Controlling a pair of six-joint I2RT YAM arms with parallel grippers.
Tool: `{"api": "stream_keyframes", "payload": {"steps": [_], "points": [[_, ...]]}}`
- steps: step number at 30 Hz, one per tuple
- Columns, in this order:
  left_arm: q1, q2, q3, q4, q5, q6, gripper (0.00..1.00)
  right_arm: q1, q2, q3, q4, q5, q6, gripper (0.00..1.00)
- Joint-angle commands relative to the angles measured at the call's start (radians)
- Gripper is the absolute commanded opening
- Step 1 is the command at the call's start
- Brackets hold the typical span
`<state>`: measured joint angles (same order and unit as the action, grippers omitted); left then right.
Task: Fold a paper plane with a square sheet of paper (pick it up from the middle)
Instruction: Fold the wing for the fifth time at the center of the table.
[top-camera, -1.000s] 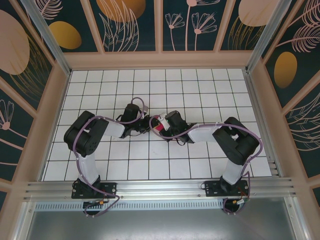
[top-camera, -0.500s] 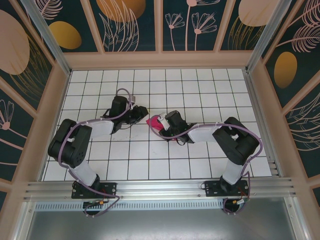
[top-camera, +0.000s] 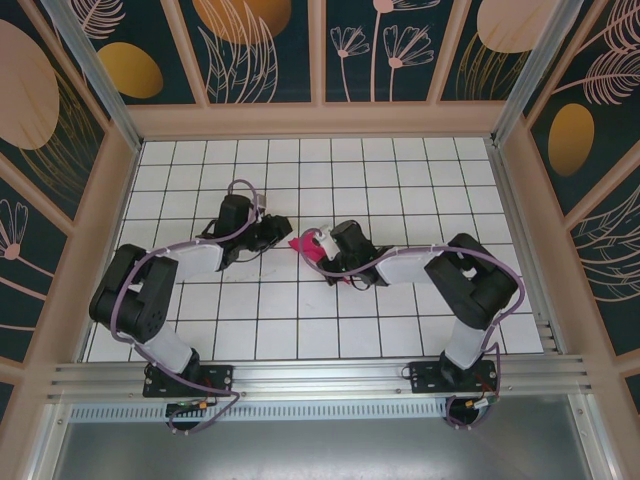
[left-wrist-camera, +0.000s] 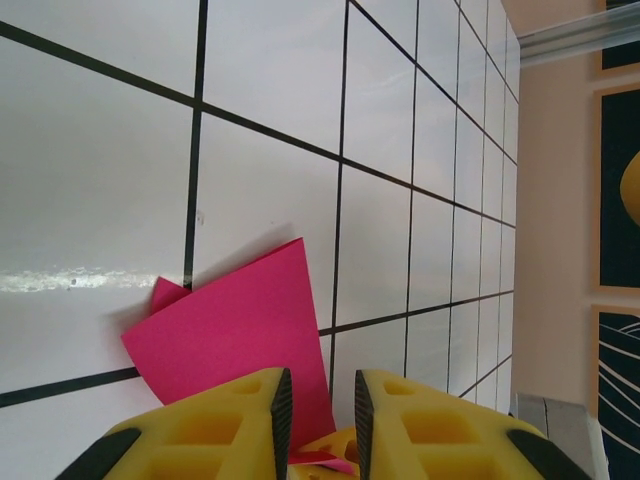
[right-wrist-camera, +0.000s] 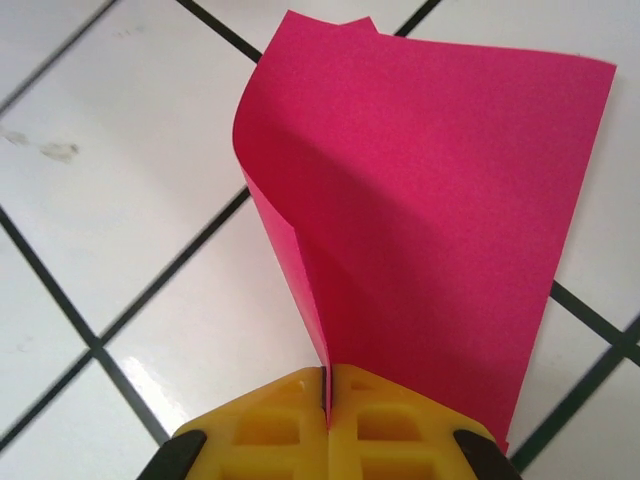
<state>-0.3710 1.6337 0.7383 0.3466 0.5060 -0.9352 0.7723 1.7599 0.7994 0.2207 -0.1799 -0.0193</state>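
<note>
While the right gripper (right-wrist-camera: 327, 385) pinches the square sheet of paper (right-wrist-camera: 430, 200) tight at its near edge, the sheet curls up off the tiled table (right-wrist-camera: 120, 150) with its far edge and corners free. The left gripper (left-wrist-camera: 318, 400) sits just beside the sheet, jaws a narrow gap apart, raised and short of its other edge. From above, bare tiles lie open around both arms.

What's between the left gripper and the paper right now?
Nothing visible. The paper lies directly ahead of the left gripper, its edge a little way below and beyond the parted jaws. The right gripper pinches its far side.
</note>
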Motion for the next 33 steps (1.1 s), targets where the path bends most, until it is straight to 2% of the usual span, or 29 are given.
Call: {"api": "stream_keyframes", "payload": {"steps": [1,8,14,24,33], "points": [[0.009,-0.045,-0.026,0.017,-0.006,0.021,0.28,-0.033,-0.019,-0.021,0.074,-0.132,0.076,0.0],[0.007,-0.069,-0.084,0.107,0.041,0.005,0.28,-0.109,-0.024,-0.087,0.235,-0.314,0.272,0.0],[-0.016,-0.05,-0.136,0.215,0.086,-0.026,0.27,-0.132,-0.022,-0.132,0.352,-0.383,0.425,0.0],[-0.104,0.051,-0.134,0.334,0.12,-0.062,0.24,-0.143,0.013,-0.141,0.381,-0.42,0.525,0.0],[-0.115,0.119,-0.123,0.371,0.132,-0.084,0.23,-0.146,0.035,-0.151,0.381,-0.429,0.547,0.15]]}}
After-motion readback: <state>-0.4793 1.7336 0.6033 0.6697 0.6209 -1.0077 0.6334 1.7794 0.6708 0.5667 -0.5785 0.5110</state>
